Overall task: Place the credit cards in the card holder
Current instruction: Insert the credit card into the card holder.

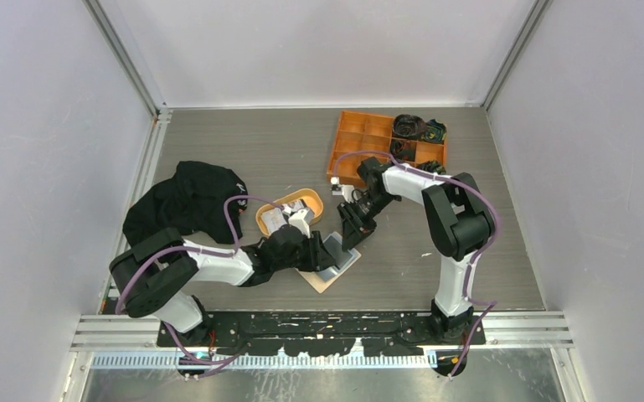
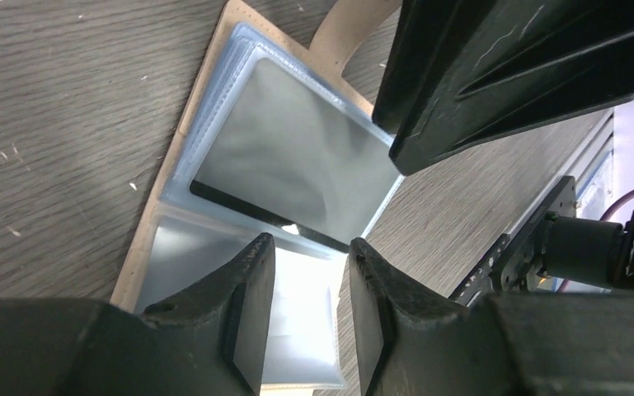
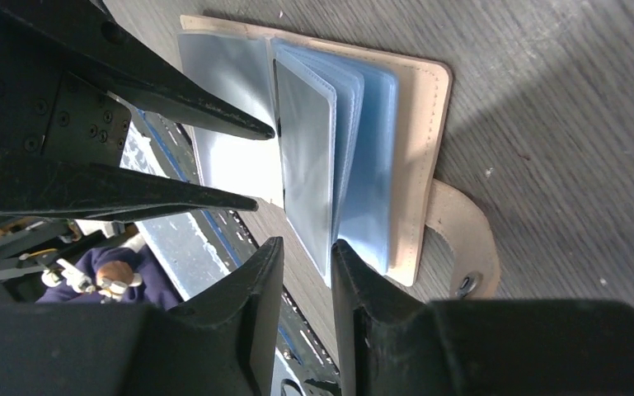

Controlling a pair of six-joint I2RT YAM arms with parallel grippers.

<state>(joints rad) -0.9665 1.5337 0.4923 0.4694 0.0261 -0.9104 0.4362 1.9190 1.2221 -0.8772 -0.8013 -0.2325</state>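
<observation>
The beige card holder (image 1: 327,280) lies open on the table between both grippers, its clear plastic sleeves fanned up. In the left wrist view the holder (image 2: 214,74) has a dark-edged card (image 2: 297,165) in its top sleeve. My left gripper (image 2: 312,247) is open and empty just above the lower sleeve, and it also shows in the top view (image 1: 325,251). My right gripper (image 3: 307,247) is slightly open, with the corner of an upright sleeve (image 3: 305,157) at its right finger. The holder's snap tab (image 3: 462,239) lies flat. A light card (image 1: 278,219) rests in the oval tray.
The oval orange-tan tray (image 1: 311,198) sits just behind the left gripper. An orange compartment box (image 1: 360,138) with dark items stands at the back right. A black cloth (image 1: 186,201) lies at the left. The table's near edge and rail are close below the holder.
</observation>
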